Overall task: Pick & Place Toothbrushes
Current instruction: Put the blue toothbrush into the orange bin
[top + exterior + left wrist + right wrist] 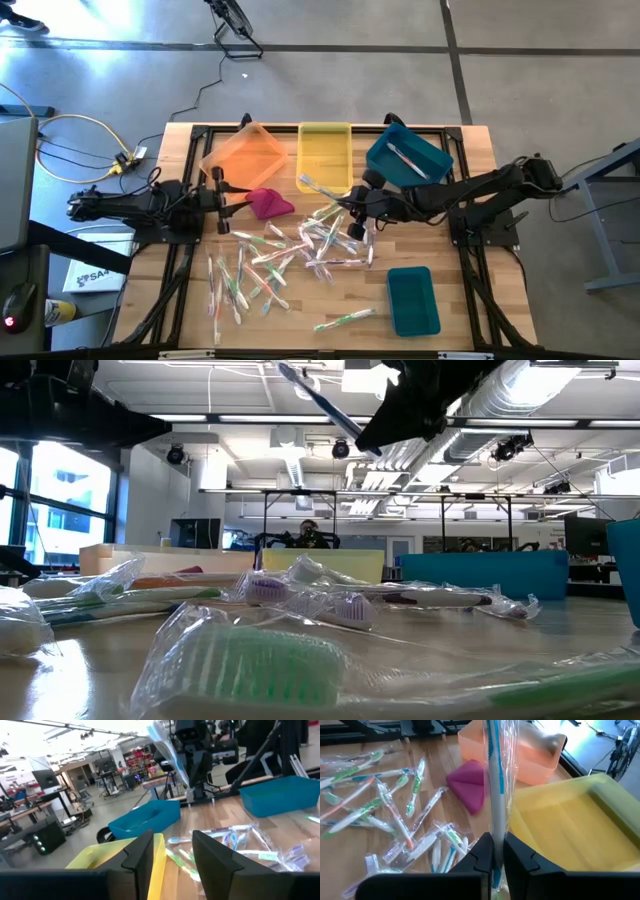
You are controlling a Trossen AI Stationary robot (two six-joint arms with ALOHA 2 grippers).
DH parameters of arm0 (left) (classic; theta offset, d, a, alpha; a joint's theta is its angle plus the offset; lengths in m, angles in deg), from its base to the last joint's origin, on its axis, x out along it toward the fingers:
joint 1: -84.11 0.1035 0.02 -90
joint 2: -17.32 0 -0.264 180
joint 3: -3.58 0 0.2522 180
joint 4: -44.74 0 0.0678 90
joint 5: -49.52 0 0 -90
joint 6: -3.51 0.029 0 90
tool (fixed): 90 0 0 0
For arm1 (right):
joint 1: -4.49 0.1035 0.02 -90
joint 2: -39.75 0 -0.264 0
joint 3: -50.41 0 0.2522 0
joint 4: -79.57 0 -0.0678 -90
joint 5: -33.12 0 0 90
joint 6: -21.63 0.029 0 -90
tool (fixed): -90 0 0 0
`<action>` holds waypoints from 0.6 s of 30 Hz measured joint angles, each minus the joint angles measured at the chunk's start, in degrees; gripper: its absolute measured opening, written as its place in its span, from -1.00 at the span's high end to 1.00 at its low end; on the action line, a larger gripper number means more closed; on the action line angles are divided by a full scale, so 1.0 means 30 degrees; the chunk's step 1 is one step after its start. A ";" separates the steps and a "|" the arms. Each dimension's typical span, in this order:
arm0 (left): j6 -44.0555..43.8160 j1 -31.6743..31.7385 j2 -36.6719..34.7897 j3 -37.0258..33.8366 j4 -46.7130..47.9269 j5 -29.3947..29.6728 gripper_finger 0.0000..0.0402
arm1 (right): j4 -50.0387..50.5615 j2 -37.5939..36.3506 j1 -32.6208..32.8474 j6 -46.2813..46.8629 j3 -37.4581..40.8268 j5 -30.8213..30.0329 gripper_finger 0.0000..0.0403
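Observation:
Several wrapped toothbrushes [300, 250] lie scattered flat on the wooden table [470, 330]. My right gripper [350, 205] hangs above the pile's far side, near the yellow bin [325, 155], and is shut on one wrapped blue-and-white toothbrush [495, 780]. One more toothbrush [405, 157] lies in the tilted blue bin [432, 160]. At the table's left, my left gripper [172, 855] stands open beside the magenta cloth [268, 204], with nothing between its fingers. My right gripper pinches the wrapped toothbrush near one end [494, 832] between its two fingers. The fingers come from the table's right, slanting down. The rest of the toothbrush sticks out ahead of them toward the yellow bin. It is lifted clear of the table.
An orange bin [245, 155] stands at the far left of the yellow one. A teal bin [412, 300] sits at the near right. Cables [90, 150] and a floor lie beyond the table's left edge.

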 joint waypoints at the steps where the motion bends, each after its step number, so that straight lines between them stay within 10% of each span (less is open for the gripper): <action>1: 0.0045 0.0000 0.0492 0.0266 -0.0063 -0.0019 0.38 | -0.0037 0.0000 -0.0058 -0.0026 0.0000 0.0036 0.91; 18: 0.1509 0.0000 1.1098 0.3491 -0.7159 -0.0589 0.41 | -0.1254 0.0015 -0.0603 -0.0802 0.0007 0.0990 0.91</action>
